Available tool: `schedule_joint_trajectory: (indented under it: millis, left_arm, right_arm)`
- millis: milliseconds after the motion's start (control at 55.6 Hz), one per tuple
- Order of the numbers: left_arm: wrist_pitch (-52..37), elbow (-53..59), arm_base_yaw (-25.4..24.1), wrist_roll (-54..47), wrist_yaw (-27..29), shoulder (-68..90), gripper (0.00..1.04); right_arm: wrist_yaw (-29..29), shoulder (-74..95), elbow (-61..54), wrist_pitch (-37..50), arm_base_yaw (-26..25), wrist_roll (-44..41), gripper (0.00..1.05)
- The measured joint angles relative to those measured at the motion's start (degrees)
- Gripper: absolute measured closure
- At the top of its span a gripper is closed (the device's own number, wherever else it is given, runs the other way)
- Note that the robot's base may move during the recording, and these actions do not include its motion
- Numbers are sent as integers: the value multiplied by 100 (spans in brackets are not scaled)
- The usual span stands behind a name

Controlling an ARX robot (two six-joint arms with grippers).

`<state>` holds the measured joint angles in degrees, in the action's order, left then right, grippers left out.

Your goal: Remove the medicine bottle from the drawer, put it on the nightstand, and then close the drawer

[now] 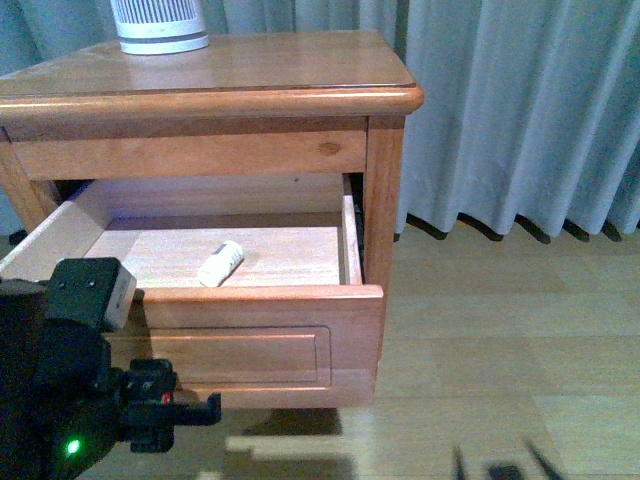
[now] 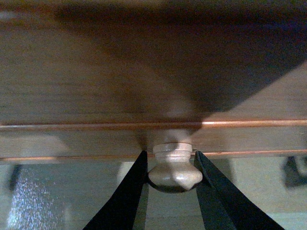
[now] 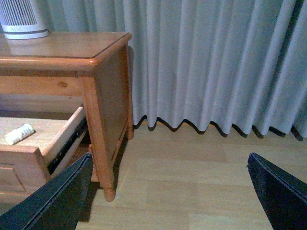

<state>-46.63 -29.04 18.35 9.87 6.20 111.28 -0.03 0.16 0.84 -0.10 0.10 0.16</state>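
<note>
The nightstand point(image 1: 300, 100) is cut off at the left in the front view, and the ribbed device point(image 1: 160, 30) at the back edge of its top loses its upper part to the frame. Its upper drawer point(image 1: 250, 305) stands pulled well out, the medicine bottle point(image 1: 220, 263) lying on its side near the middle of the pale floor, its cap end hard to make out. The left pincer point(image 2: 170, 154) is clamped on the drawer's round knob point(image 2: 173, 173), hidden by the left arm point(image 1: 50, 390) in the front view; the right pincer point(image 3: 169, 155) gapes wide, holding nothing.
</note>
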Motion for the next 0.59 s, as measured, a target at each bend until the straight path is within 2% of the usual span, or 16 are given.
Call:
schedule_joint_trajectory:
  millis: [144, 468, 594]
  left_arm:
    - [-35, 376, 162, 221, 57, -249, 79]
    - [105, 778, 627, 647, 131, -951, 26]
    - [494, 855, 638, 811, -118, -1471, 5]
  right_arm:
    - [0, 0, 0, 0, 0, 0, 7]
    - [0, 0, 0, 0, 0, 0, 7]
    - [0, 0, 0, 0, 0, 0, 7]
